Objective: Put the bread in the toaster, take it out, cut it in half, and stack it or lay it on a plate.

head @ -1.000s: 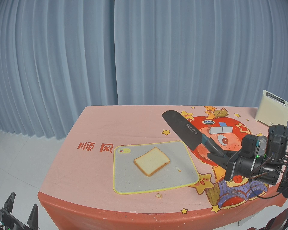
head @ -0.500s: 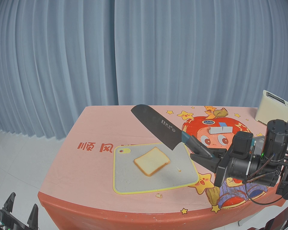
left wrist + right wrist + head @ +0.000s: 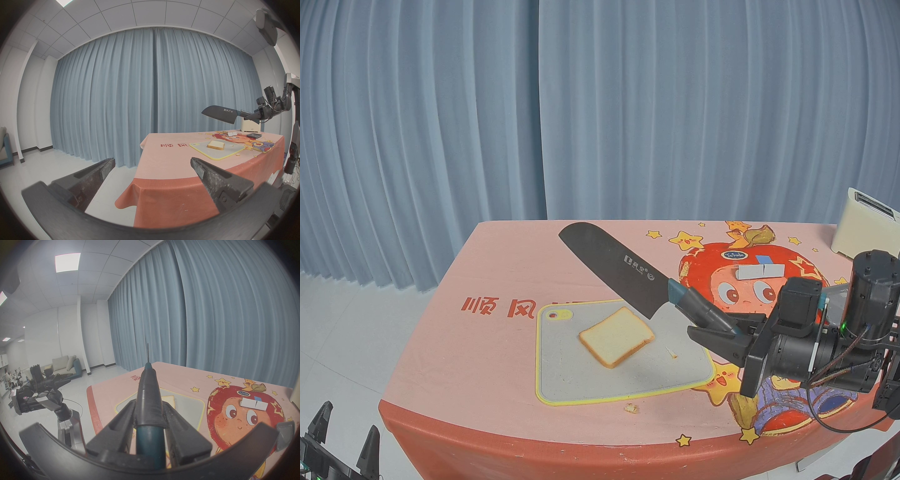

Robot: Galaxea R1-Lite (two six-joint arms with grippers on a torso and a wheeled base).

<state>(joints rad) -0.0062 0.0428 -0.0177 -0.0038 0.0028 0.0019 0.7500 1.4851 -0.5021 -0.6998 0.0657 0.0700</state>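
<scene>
A slice of bread lies flat near the middle of a grey cutting board with a yellow rim; the bread also shows far off on the table in the left wrist view. My right gripper is shut on the handle of a dark-bladed knife, held in the air above the board's far right part, blade pointing away to the left. In the right wrist view the knife handle sits clamped between both fingers. My left gripper is open and empty, low and well off the table's left side.
A cream toaster stands at the table's far right edge. A small white and blue block lies on the cartoon print. A crumb rests near the table's front edge, another crumb on the board.
My right arm has swung the knife to the left, from over the cartoon print to above the cutting board's far right side. The bread and the left gripper have stayed put.
</scene>
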